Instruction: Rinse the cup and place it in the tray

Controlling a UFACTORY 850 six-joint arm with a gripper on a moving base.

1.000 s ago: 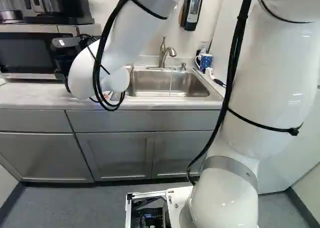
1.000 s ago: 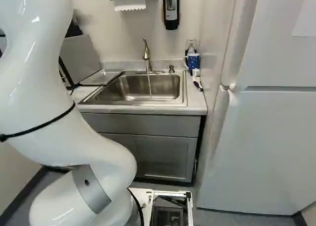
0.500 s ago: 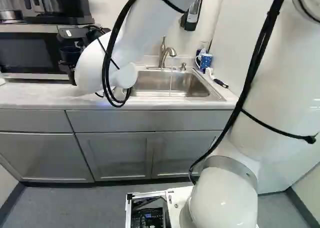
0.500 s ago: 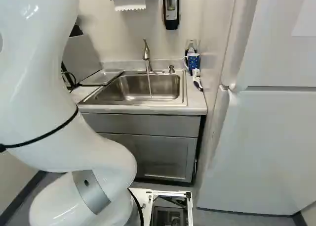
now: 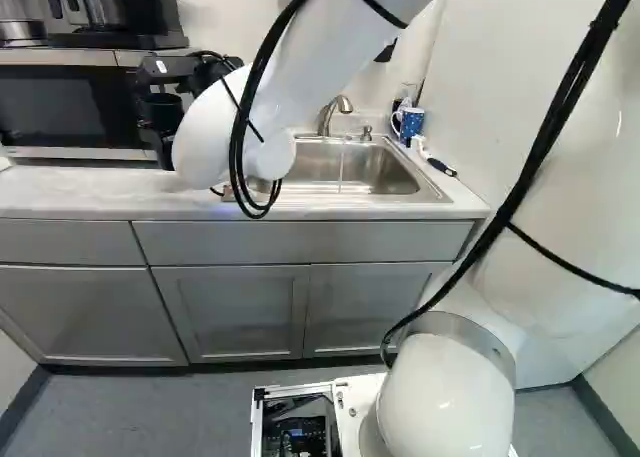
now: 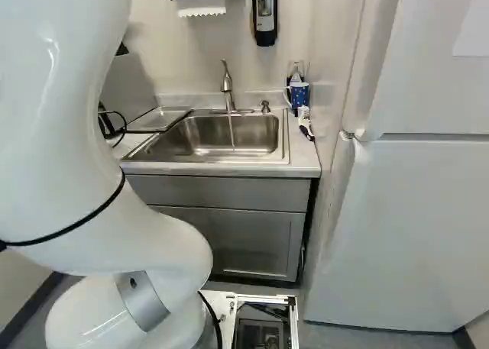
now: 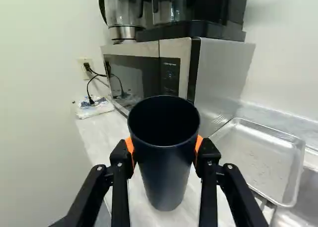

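Matte black, smooth and cylindrical, one cup [image 7: 166,162] sits clamped between our two fingers [image 7: 120,187], an orange pad pressing each side. We hold it upright, round mouth up, over the near part of the pale, faintly streaked surface [image 5: 90,192], in front of one microwave [image 7: 218,83] with brushed metal and a dark glass door. To the right of the microwave lies one tray [image 7: 258,160], shallow shiny metal with rounded corners and a raised rim; we have the cup left of it, apart from it.

Since the earlier frames, our arm [image 5: 310,67] has swung right in the left base view, carrying the cup with it, and now covers most of the wall dispenser [image 6: 264,13]. Our base has not moved, and the tray lies where it did.

Right of the tray we see one stainless sink [image 6: 218,135], a rounded rectangle, and one curved metal faucet [image 6: 227,82] with a thin stream of water falling from it. Far right stand one blue mug [image 6: 299,95] with white spots and, nearer, one brush [image 6: 306,124].
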